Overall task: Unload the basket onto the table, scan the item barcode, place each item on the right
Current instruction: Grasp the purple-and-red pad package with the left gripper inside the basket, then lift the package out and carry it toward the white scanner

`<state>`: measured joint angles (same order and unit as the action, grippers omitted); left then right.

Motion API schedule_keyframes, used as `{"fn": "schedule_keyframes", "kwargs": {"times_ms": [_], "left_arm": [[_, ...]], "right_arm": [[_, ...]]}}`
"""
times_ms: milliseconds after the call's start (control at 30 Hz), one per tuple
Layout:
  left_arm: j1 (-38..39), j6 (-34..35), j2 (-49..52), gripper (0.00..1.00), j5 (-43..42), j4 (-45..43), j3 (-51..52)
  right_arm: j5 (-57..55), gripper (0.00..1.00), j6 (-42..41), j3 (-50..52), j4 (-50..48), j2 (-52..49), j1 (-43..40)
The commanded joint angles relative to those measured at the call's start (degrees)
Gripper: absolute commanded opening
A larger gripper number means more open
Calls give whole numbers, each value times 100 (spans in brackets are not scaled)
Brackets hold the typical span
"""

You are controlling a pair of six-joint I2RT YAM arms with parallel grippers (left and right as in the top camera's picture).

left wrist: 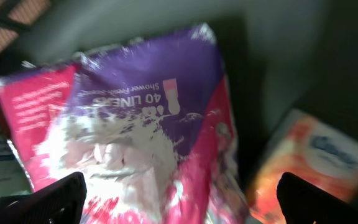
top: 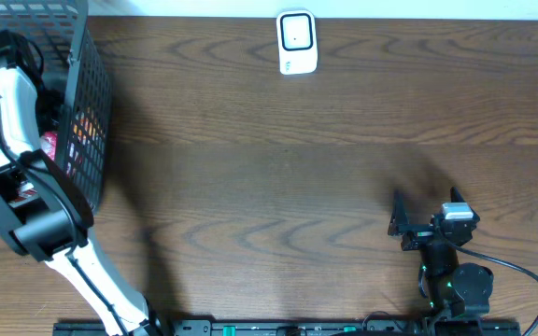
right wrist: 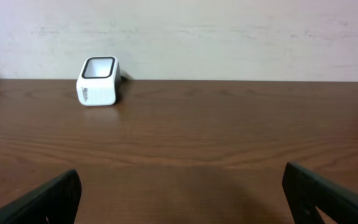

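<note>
Two arms: my left fingers [left wrist: 55, 199] and right fingers [right wrist: 42, 199] spread wide, grasping nothing.
Item: purple liner packet [left wrist: 148, 143] in the basket [top: 96, 93], just ahead of my left fingers.
Risk: slick film could slip or crumple, hiding the barcode from the scanner [top: 297, 42] well apart across the worktop [top: 297, 168].

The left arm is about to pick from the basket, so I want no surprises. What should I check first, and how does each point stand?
1. Left gripper open: ok.
2. Purple liner pack directly in front of it: ok.
3. Barcode showing on the pack: cannot tell.
4. Orange box clear of the grasp: cannot tell.
5. Scanner unobstructed: ok.
6. Right gripper open, away from the scanner: ok.
</note>
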<state>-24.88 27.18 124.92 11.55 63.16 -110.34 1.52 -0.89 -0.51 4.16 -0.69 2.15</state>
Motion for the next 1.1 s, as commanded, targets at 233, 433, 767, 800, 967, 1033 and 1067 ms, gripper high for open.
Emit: {"fn": "schedule_keyframes", "kwargs": {"times_ms": [233,433,767,800,967,1033,1067], "left_arm": [[-4,98,890,99,411,542,26],[-4,96,1051,24,417,605,26],[-4,-162,691,7,354,734,-306],[-4,-162,564,7,280,734,-369],[-4,-160,-372,7,-79,483,-444],[-4,-160,-833,7,-221,326,-444],[-4,-160,-1086,7,-289,243,-444]], "right_arm": [[9,99,-76,20,11,28,-35],[9,99,-76,20,11,28,-35],[9,99,-76,20,11,28,-35],[9,99,-76,20,11,28,-35],[9,99,-76,20,11,28,-35],[9,99,-76,20,11,28,-35],[9,99,-76,20,11,28,-35]]}}
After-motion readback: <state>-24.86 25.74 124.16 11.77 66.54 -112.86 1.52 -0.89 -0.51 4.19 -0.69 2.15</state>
